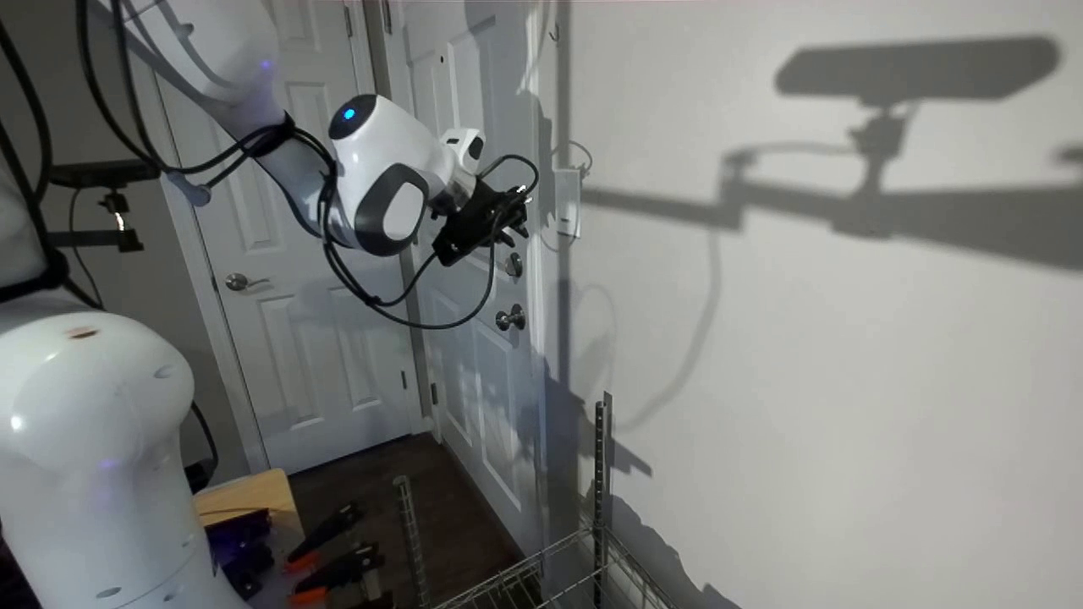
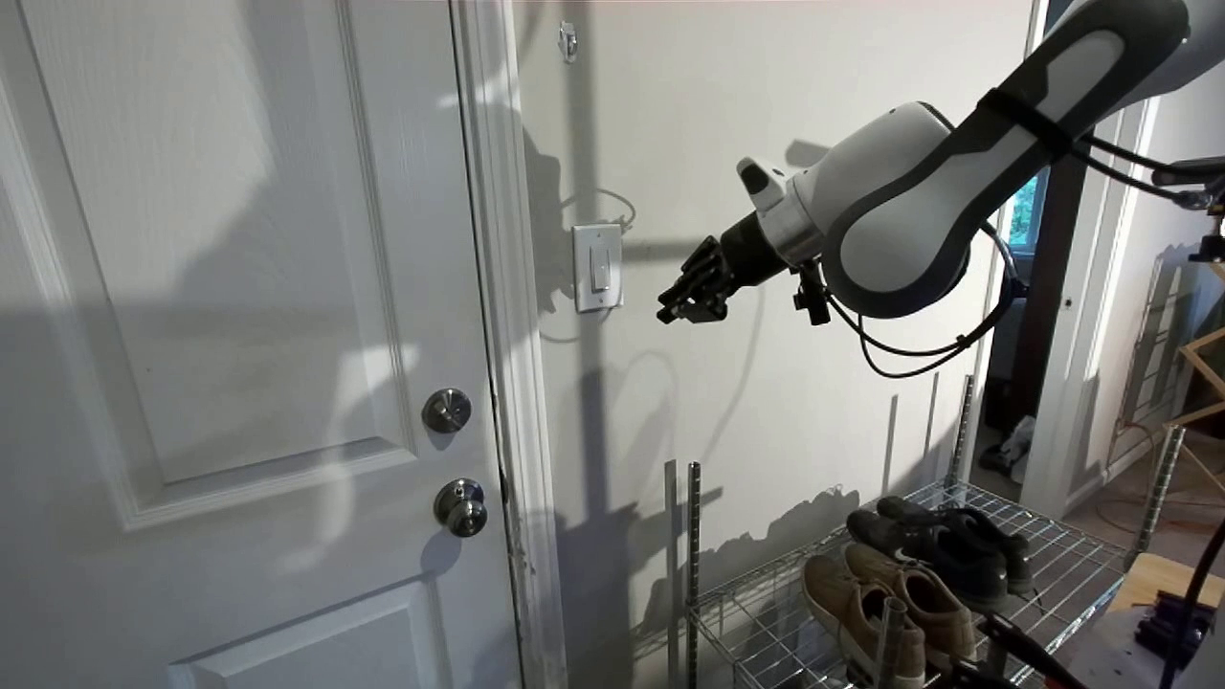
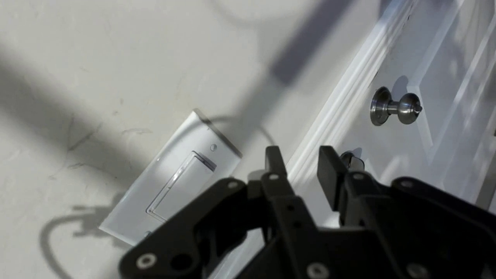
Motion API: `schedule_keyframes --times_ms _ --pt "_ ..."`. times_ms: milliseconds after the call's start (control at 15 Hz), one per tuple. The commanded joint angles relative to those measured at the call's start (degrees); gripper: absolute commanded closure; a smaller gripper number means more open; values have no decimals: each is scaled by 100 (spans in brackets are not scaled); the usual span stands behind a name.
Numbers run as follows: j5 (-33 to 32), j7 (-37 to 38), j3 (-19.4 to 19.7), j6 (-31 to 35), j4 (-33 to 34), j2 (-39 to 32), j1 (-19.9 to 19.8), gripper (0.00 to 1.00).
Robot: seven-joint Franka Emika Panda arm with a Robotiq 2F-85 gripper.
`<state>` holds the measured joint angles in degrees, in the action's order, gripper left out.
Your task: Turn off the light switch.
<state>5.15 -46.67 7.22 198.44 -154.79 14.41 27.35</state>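
The light switch (image 2: 582, 287) is a pale rectangular plate with a long paddle, mounted on the wall beside the door frame. It also shows in an exterior view (image 1: 568, 203), seen edge-on. In the wrist view the light switch (image 3: 182, 180) lies tilted at lower left, its lower right part hidden behind the gripper's linkage. My black gripper (image 3: 297, 161) has its two fingers apart with nothing between them. In both exterior views the gripper (image 2: 678, 308) (image 1: 518, 222) is in the air beside the plate, apart from it, pointing toward the door side.
The white door has a metal knob (image 2: 461, 507) and a round deadbolt (image 2: 446, 411); the knob (image 3: 409, 108) also shows in the wrist view. A wire rack (image 2: 756, 632) holding brown shoes (image 2: 861, 603) and black shoes (image 2: 943, 550) stands below the arm. A small hook (image 2: 567, 42) is above the switch.
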Motion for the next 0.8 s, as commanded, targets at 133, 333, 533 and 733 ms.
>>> schedule_keyframes --times_ms 133,333,533,733 --pt "0 0 0 0 0 0 1 70" --pt "0 1 0 0 0 0 1 70" --pt "-89 125 107 -4 100 -21 156 43" --pt "-309 340 443 -5 428 -75 647 77"
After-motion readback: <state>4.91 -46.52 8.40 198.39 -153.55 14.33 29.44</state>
